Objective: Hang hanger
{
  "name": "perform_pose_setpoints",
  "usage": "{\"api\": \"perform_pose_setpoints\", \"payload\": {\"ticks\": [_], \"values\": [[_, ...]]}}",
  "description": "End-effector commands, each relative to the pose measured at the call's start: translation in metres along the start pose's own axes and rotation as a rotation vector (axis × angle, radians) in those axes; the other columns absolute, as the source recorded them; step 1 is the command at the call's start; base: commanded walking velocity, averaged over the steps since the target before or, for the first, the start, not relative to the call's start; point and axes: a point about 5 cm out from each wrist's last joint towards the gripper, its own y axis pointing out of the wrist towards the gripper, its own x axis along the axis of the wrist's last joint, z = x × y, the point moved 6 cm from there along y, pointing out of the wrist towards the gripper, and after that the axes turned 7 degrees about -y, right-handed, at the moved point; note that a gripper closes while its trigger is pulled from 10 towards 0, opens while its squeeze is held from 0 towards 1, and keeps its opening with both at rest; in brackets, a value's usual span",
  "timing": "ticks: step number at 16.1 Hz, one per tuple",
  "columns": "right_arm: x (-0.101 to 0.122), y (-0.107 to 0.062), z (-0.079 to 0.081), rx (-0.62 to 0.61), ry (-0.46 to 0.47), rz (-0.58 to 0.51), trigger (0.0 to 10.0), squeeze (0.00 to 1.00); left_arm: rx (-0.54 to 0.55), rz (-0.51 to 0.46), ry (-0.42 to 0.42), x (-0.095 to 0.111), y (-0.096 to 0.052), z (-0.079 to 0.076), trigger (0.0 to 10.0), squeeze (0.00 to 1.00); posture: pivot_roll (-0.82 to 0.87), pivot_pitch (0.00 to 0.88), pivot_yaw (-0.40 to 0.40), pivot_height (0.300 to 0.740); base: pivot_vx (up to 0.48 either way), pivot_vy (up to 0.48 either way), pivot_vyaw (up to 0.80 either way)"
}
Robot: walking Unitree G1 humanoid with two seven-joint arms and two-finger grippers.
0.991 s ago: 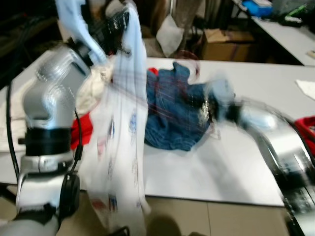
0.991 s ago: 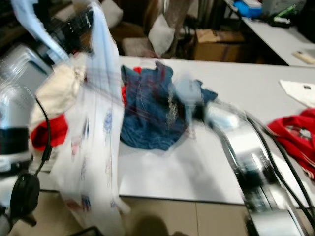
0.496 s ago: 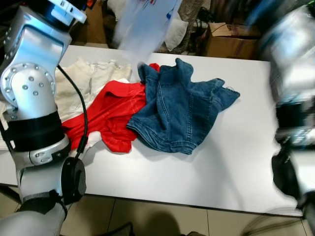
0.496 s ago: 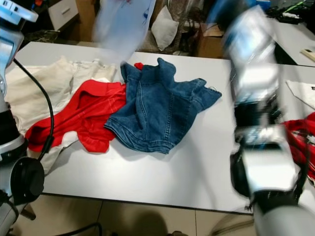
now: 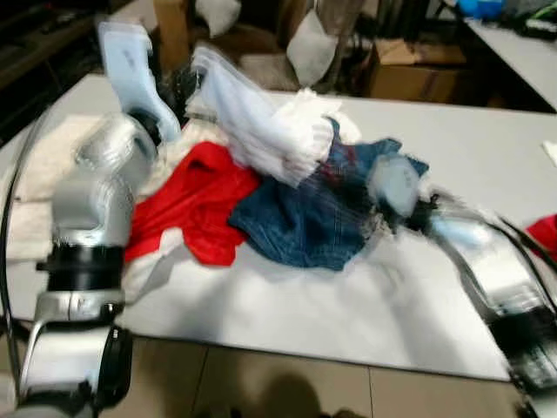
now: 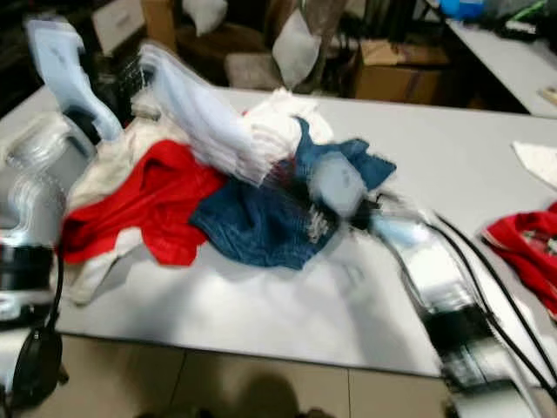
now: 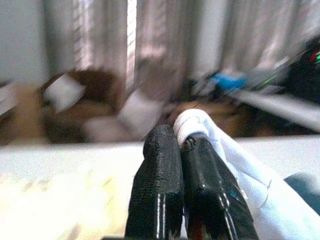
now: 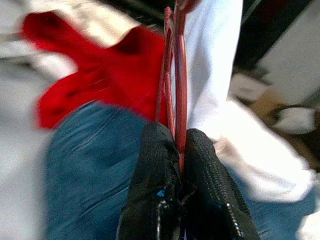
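White garment [image 5: 261, 131] now drapes lower; right fingers [image 8: 172, 165] pinch thin red hanger [image 8: 175, 75].

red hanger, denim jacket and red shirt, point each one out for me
red hanger [image 8: 177, 75], right wrist view, on the thin red wire above the closed fingers
denim jacket [image 6: 261, 222], right eye view, on the middle of the blue cloth
red shirt [image 5: 196, 196], left eye view, on the middle of the red cloth

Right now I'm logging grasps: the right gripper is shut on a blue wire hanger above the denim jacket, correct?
Not quite: the hanger is red, not blue. The right wrist view shows the right gripper shut on it, above the denim jacket.
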Motion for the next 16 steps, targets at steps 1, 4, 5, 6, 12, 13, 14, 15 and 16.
{"api": "perform_pose_setpoints", "payload": {"ticks": [1, 4, 5, 6, 12, 13, 14, 15, 16], "values": [[0.012, -0.004, 0.004, 0.051, -0.03, -0.018, 10.0, 0.0, 0.072, -0.022, 0.039, 0.007, 0.004, 0.011, 10.0, 0.0, -0.04, 0.0, 0.051, 0.74, 0.0, 0.0, 0.0], [0.023, -0.034, 0.016, 0.149, -0.041, 0.002, 10.0, 0.0, 0.297, 0.06, 0.257, -0.02, -0.003, 0.068, 10.0, 0.0, -0.06, 0.0, 0.074, 0.74, 0.0, 0.0, 0.0], [0.033, -0.043, 0.013, 0.145, -0.038, -0.014, 10.0, 0.0, 0.283, 0.099, 0.254, -0.032, -0.008, 0.073, 10.0, 0.0, -0.07, 0.0, 0.081, 0.74, 0.0, 0.0, 0.0], [0.045, -0.05, 0.009, 0.136, -0.025, -0.042, 10.0, 0.0, 0.242, 0.132, 0.286, -0.041, -0.012, 0.073, 10.0, 0.0, -0.07, 0.0, 0.082, 0.74, 0.0, 0.0, 0.0], [0.06, -0.078, -0.011, -0.087, 0.111, -0.081, 10.0, 0.0, -0.262, 0.422, 0.198, -0.089, -0.078, 0.038, 10.0, 1.0, -0.06, 0.0, 0.067, 0.74, 0.0, 0.0, 0.0], [0.055, -0.076, -0.011, -0.119, 0.158, -0.053, 10.0, 0.0, -0.407, 0.44, 0.189, -0.084, -0.095, 0.021, 10.0, 1.0, -0.05, 0.0, 0.065, 0.74, 0.0, 0.0, 0.0], [0.049, -0.074, -0.009, -0.139, 0.202, -0.031, 10.0, 0.0, -0.471, 0.455, 0.191, -0.081, -0.105, 0.015, 10.0, 1.0, -0.05, 0.0, 0.063, 0.74, 0.0, 0.0, 0.0], [0.038, -0.072, -0.008, -0.171, 0.235, 0.004, 10.0, 0.0, -0.514, 0.452, 0.162, -0.074, -0.112, 0.01, 10.0, 1.0, -0.03, 0.0, 0.059, 0.74, 0.0, 0.0, 0.0], [0.027, -0.07, -0.007, -0.211, 0.294, 0.037, 10.0, 0.0, -0.565, 0.446, 0.111, -0.064, -0.118, 0.001, 10.0, 1.0, -0.03, 0.0, 0.058, 0.74, 0.0, 0.0, 0.0]]}}
